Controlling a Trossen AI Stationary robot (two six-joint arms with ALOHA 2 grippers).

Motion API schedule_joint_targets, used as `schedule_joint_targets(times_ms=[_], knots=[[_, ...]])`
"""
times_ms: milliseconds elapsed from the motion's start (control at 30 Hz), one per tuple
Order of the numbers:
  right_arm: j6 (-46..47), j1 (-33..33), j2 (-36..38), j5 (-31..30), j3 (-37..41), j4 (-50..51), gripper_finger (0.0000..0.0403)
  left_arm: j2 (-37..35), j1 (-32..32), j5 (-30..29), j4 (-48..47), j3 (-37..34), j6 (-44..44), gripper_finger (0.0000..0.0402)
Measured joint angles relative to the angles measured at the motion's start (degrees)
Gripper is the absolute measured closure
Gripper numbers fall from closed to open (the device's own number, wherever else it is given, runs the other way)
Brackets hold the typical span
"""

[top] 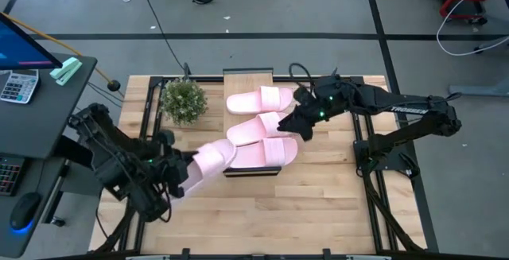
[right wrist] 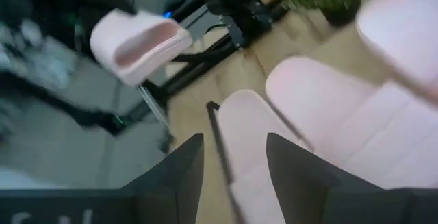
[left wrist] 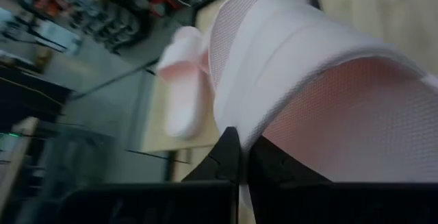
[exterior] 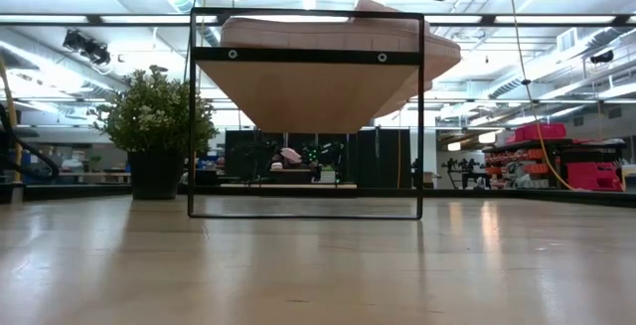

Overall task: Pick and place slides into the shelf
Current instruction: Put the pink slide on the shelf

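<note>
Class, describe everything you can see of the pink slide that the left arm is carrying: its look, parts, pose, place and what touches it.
The carried slide is light pink and looks like soft foam, with a wide strap whose inside shows a fine mesh texture in the left wrist view. The left pincer is shut on it and holds it tilted, clear of the tabletop, just left of the shelf's near end. Its free end reaches toward the nearest slide on the shelf; whether the two touch cannot be told.

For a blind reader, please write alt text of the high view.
The left gripper carries a pink slide toward the shelf, where three slides already lie. The right gripper hovers open over them; a potted plant stands beside.
</note>
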State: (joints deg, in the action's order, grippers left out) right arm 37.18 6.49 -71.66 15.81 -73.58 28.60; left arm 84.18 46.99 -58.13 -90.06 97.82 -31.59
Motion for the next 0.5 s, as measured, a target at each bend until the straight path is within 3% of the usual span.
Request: schedule_joint_targets(times_ms=[200, 367, 500], knots=[[14.8, 4.3, 0.0, 9.9, 0.0, -2.7, 0.0238, 0.0, -5.5, -1.5, 1.2, 0.8, 13.8, 0.039], [20.6, 7.4, 0.0, 15.9, 0.0, -9.7, 0.0238, 0.0, -9.9, -2.7, 6.9, 0.8, 27.4, 0.039], [21.7, 9.9, 0.0, 16.5, 0.0, -11.4, 0.0237, 0.0, -12.9, -4.2, 14.5, 0.9, 38.8, 0.039]])
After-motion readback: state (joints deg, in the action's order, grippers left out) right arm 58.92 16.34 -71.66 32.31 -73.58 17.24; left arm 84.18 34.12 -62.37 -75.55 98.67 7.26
